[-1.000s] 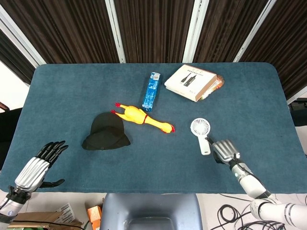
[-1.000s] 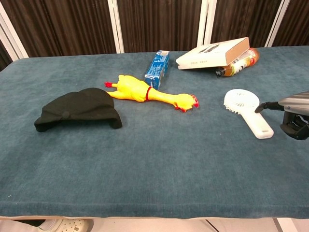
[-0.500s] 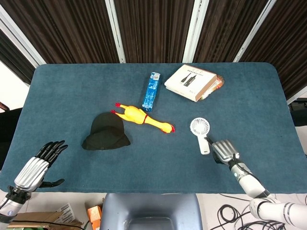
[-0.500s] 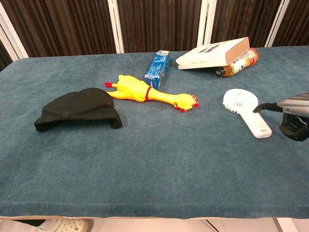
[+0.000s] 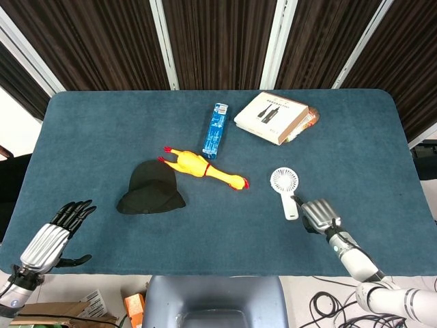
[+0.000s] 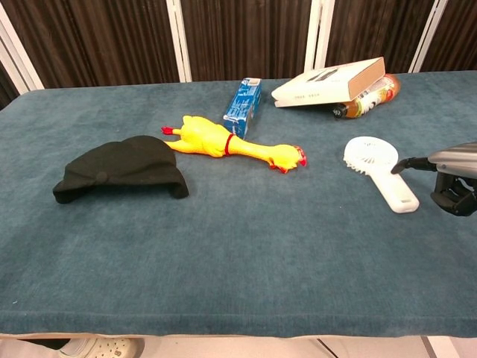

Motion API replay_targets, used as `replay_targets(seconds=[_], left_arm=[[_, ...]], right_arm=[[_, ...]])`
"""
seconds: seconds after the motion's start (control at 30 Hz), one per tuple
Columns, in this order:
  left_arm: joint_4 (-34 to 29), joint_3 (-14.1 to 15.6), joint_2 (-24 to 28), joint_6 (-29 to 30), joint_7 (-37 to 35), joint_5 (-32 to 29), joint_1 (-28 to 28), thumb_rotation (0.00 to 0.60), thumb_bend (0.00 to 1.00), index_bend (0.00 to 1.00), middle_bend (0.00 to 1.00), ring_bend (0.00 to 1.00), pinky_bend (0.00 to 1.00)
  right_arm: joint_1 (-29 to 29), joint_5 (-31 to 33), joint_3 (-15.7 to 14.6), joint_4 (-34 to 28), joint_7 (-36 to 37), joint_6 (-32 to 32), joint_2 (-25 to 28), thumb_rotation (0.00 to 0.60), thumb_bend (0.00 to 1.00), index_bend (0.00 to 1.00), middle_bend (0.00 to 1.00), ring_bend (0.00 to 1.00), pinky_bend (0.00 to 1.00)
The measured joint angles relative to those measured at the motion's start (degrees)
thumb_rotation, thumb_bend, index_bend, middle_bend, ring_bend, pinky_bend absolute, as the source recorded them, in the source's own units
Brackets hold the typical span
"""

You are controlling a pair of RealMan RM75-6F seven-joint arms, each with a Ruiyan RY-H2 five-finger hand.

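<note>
On the table: one fan (image 5: 285,188), one cap (image 5: 153,188), one chicken (image 5: 202,168); right hand (image 5: 319,215) empty beside fan, fingers apart.

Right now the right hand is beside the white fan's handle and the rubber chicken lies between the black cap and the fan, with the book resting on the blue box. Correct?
Not quite. In the chest view the book rests on an orange packet, not the blue box, which lies apart. The right hand, fan, rubber chicken and black cap are as stated.
</note>
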Motion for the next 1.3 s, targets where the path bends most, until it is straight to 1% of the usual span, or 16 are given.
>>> replay_targets(seconds=[0.43,0.57,0.67,0.73,0.77,0.83,0.87,0.9,0.97,1.03,1.07,1.13,1.2,1.3], left_arm=[[0.08,-0.03,-0.06,-0.13,0.04,-0.07,-0.06,0.6,0.0,0.0,0.0,0.0,0.03],[0.09,0.01,-0.08,-0.25,0.1,-0.07,-0.09,0.6,0.0,0.0,0.0,0.0,0.03],[0.06,0.0,-0.12,-0.35,0.14,-0.08,-0.15,0.6,0.0,0.0,0.0,0.0,0.03],[0.05,0.02,-0.15,-0.33,0.17,-0.04,-0.14,0.6,0.0,0.0,0.0,0.0,0.03],[0.03,0.03,-0.17,-0.34,0.19,-0.02,-0.14,0.6,0.0,0.0,0.0,0.0,0.03],[0.04,0.03,-0.23,-0.35,0.25,-0.01,-0.14,0.6,0.0,0.0,0.0,0.0,0.03],[0.05,0.04,-0.27,-0.35,0.32,0.0,-0.13,0.6,0.0,0.0,0.0,0.0,0.03],[0.05,0.05,-0.33,-0.36,0.42,0.02,-0.13,0.6,0.0,0.0,0.0,0.0,0.03],[0.04,0.06,-0.44,-0.5,0.61,-0.01,-0.16,0.6,0.0,0.0,0.0,0.0,0.03],[0.01,0.05,-0.6,-0.77,0.97,-0.13,-0.21,0.6,0.0,0.0,0.0,0.0,0.03],[-0.02,0.05,-0.67,-0.93,1.17,-0.2,-0.24,0.6,0.0,0.0,0.0,0.0,0.03],[-0.15,0.02,-0.87,-1.24,1.65,-0.39,-0.31,0.6,0.0,0.0,0.0,0.0,0.03],[-0.24,-0.07,-1.07,-1.35,2.06,-0.53,-0.36,0.6,0.0,0.0,0.0,0.0,0.03],[-0.39,-0.23,-1.3,-1.45,2.49,-0.84,-0.37,0.6,0.0,0.0,0.0,0.0,0.03]], right_arm=[[-0.01,-0.28,0.23,-0.04,0.3,0.33,0.0,0.6,0.65,0.14,0.83,0.7,0.99],[-0.8,-1.6,0.36,-0.97,0.9,2.39,0.54,0.6,0.65,0.13,0.83,0.7,0.98],[-2.31,-4.18,0.23,-2.26,1.95,5.78,1.48,0.6,0.65,0.1,0.83,0.65,0.95],[-3.64,-6.24,-0.02,-3.14,2.72,8.55,2.25,0.6,0.65,0.09,0.74,0.56,0.9],[-4.72,-7.75,-0.27,-3.76,3.29,10.69,2.84,0.6,0.64,0.08,0.65,0.49,0.84],[-6.63,-10.21,-0.81,-4.65,4.18,14.33,3.77,0.6,0.59,0.04,0.46,0.32,0.69],[-8.11,-11.96,-1.26,-5.19,4.88,17.02,4.39,0.6,0.57,0.03,0.4,0.27,0.64],[-9.32,-13.31,-1.64,-5.55,5.46,19.15,4.84,0.6,0.53,0.01,0.3,0.19,0.55],[-12.48,-16.49,-2.68,-6.15,6.92,24.4,5.78,0.6,0.46,0.0,0.15,0.07,0.37],[-15.5,-19.27,-3.73,-6.34,8.05,29.04,6.41,0.6,0.42,0.0,0.05,0.01,0.23],[-17.6,-21.04,-4.43,-6.3,8.77,32.1,6.7,0.6,0.41,0.0,0.02,0.0,0.16],[-20.85,-23.58,-5.44,-6.09,9.66,36.39,7.03,0.6,0.4,0.0,0.0,0.0,0.08],[-24.11,-26.55,-6.35,-5.73,10.38,40.54,7.37,0.6,0.4,0.0,0.0,0.0,0.05],[-26.98,-30.07,-6.8,-4.98,11.81,44.32,7.74,0.6,0.4,0.0,0.0,0.0,0.04]])
